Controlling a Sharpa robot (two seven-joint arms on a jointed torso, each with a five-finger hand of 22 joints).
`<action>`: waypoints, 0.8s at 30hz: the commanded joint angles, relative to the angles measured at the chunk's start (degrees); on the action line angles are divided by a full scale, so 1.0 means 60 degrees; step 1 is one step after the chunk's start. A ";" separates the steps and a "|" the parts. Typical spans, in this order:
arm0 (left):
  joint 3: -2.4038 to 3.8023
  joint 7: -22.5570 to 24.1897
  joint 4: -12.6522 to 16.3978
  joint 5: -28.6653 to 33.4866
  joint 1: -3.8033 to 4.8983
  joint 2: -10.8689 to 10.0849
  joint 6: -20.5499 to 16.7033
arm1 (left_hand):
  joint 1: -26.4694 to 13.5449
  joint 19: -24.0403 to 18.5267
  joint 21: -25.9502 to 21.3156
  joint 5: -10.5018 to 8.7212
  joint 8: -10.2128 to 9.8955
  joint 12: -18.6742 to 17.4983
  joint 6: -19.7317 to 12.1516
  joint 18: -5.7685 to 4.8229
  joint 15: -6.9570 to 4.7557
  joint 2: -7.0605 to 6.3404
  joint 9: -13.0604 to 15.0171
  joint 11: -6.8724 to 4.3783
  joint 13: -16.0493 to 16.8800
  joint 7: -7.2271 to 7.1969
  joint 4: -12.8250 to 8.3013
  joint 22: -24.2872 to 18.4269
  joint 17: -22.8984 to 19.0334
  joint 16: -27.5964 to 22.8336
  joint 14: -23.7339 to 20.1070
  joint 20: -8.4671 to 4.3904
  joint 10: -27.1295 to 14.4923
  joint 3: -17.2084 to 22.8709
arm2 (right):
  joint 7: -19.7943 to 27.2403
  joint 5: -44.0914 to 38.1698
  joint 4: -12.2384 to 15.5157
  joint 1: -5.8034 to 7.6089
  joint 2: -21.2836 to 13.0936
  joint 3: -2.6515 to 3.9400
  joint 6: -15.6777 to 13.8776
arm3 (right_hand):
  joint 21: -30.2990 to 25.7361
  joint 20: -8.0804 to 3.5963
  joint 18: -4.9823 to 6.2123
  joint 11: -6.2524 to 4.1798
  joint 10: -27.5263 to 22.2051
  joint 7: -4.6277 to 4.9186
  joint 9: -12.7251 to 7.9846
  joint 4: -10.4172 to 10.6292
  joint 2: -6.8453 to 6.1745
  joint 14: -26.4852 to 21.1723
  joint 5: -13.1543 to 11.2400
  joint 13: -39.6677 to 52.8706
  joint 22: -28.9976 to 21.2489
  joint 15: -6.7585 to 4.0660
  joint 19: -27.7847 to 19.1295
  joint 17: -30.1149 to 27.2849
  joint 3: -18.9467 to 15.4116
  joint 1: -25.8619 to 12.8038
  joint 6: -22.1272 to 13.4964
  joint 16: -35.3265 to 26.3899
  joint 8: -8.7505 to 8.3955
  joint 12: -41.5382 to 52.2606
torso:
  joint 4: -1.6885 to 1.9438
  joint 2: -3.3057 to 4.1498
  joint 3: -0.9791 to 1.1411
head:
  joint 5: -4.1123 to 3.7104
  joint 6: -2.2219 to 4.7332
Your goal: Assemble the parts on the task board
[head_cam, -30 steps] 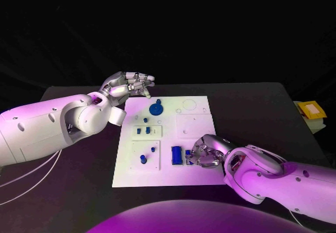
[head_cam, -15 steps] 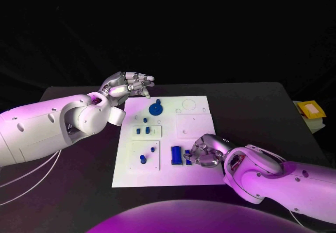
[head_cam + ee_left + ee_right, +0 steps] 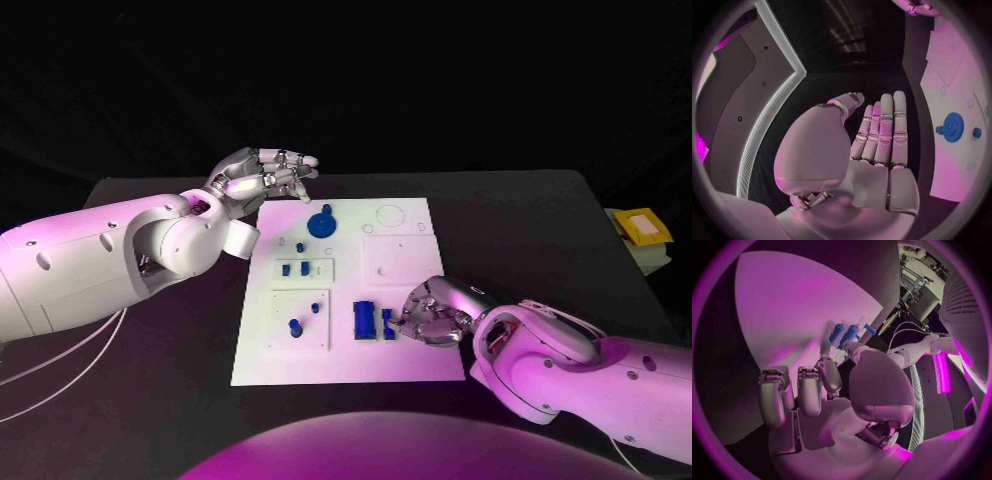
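Our right hand (image 3: 436,318), fingers curled down, touches the small blue rigid plastic parts (image 3: 387,325) just beside it on the flat white task board (image 3: 404,265), whether grasping we cannot tell; they look light and slippery, so we would pinch their sides.

A robotics lab or test cell is showing here, not a home or shop. A black table (image 3: 519,215) is standing against a black backdrop with nothing domestic around it. A white task board (image 3: 404,262) with cut recesses and small blue parts (image 3: 364,319) is lying in the table's middle, a bench-test fixture. White cables (image 3: 65,372) are trailing off the table's edge beneath the left arm (image 3: 101,262). A yellow-topped object (image 3: 640,227) is sitting off the table's far corner. Beyond the right hand's fingers (image 3: 811,390), metal framing and hanging cords (image 3: 911,287) are showing.
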 commanded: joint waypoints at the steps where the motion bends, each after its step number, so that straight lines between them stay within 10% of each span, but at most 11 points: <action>1: 0.0006 0.0053 0.0021 -0.0019 0.0009 0.0001 0.0112 | 0.0003 0.0001 -0.0043 0.0020 -0.0041 0.0033 0.0005 0.0113 0.0010 0.0110 -0.0013 0.0029 0.0000 0.0031 -0.0027 -0.0007 -0.0014 0.0047 -0.0067 0.0042 -0.0067 0.0052 | 0.0452 -0.0024 0.0108 -0.0007 -0.0104 -0.0001 0.0232 | -0.0024 -0.0089 -0.0082 0.0037 0.0023 0.0031 -0.0011 -0.0012 -0.0089 0.0809 -0.0167 0.0195 0.2442 -0.0047 0.0900 0.1654 -0.0170 0.0250 -0.0036 0.0003 -0.0041 -0.0066 | -0.0001 0.0002 -0.0001 | 0.0024 0.0000; 24: 0.0005 0.0047 0.0011 -0.0019 0.0009 0.0008 0.0134 | 0.0010 0.0005 -0.0043 0.0022 -0.0036 0.0040 0.0011 0.0111 0.0009 0.0122 -0.0015 0.0028 0.0001 0.0030 -0.0046 0.0000 -0.0026 0.0055 -0.0077 0.0039 -0.0066 0.0071 | 0.0277 -0.0311 -0.0384 -0.0102 0.0240 -0.0005 0.0635 | -0.0103 -0.0074 -0.0064 0.0038 -0.0013 0.0027 0.0034 -0.0028 -0.0045 0.0792 -0.0581 0.0232 0.2418 -0.0038 0.0865 0.1587 -0.0588 0.1122 -0.0079 -0.0048 0.0039 -0.0070 | 0.0003 0.0014 0.0009 | -0.0013 0.0000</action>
